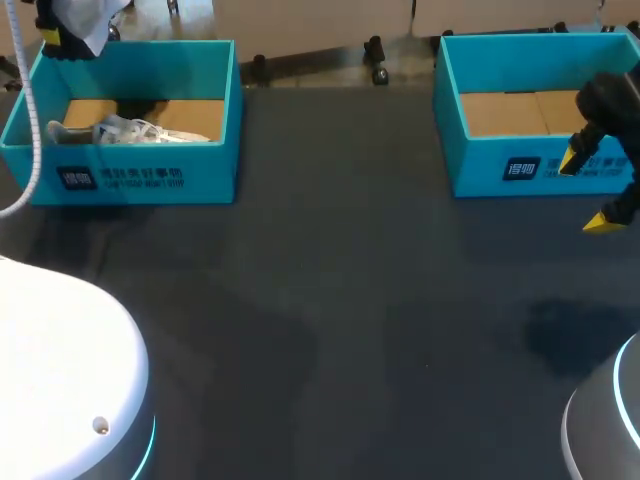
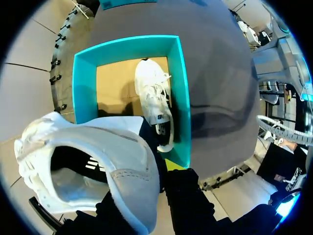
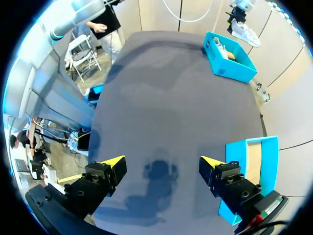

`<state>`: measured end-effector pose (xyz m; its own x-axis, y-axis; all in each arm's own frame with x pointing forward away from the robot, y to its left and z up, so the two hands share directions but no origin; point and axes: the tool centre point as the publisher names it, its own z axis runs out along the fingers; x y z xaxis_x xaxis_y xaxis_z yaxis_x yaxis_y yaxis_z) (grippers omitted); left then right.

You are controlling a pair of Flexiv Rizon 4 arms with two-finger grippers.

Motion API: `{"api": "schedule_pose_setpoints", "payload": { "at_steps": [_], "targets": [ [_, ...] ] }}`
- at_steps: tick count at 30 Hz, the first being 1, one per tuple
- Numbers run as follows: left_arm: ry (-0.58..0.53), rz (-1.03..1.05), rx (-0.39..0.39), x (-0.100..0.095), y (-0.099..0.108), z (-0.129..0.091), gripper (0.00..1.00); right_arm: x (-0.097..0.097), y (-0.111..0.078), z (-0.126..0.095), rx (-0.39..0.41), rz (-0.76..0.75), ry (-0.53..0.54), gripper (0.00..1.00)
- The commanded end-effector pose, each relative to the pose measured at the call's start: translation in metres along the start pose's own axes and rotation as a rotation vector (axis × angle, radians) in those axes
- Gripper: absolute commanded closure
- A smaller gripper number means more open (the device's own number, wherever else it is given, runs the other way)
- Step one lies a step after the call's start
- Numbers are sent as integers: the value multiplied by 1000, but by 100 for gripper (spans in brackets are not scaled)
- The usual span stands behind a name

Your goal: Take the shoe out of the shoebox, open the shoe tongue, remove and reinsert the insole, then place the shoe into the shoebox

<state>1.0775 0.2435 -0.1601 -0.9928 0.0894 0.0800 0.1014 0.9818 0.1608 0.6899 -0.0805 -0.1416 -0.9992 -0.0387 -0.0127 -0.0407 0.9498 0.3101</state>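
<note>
The dark worktop (image 1: 340, 300) is carrying two teal boxes well apart, the left shoebox (image 1: 215, 170) holding a white shoe (image 2: 155, 100). Above it the left end effector (image 2: 164, 169) is clamping a second shoe (image 2: 98, 156), while the right end effector (image 3: 161, 164) is hanging with fingers wide apart near the right shoebox (image 1: 480, 175).

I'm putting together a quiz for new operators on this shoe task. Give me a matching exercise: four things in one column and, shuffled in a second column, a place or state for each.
Things
1. lifted shoe
2. second shoe
3. right shoebox
4. right gripper

Places or states
A. open, above the dark table
B. lying inside the left shoebox
C. held in the air
D. no shoe visible inside, brown floor showing

Pairs: 1-C, 2-B, 3-D, 4-A
</note>
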Motion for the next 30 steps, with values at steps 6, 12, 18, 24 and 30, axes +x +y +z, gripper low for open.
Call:
{"api": "schedule_pose_setpoints", "payload": {
  "at_steps": [6, 12, 18, 24, 30],
  "targets": [
    [35, -3, 1, -13, 3, -1, 100, -1, 0, 1, 2, 1, 2, 0],
    [35, -3, 1, -13, 3, -1, 100, -1, 0, 1, 2, 1, 2, 0],
    [35, -3, 1, -13, 3, -1, 100, -1, 0, 1, 2, 1, 2, 0],
    [35, -3, 1, -13, 3, -1, 100, -1, 0, 1, 2, 1, 2, 0],
    [35, 184, -45, -8, -10, -1, 100, -1, 0, 1, 2, 1, 2, 0]
  ]
}}
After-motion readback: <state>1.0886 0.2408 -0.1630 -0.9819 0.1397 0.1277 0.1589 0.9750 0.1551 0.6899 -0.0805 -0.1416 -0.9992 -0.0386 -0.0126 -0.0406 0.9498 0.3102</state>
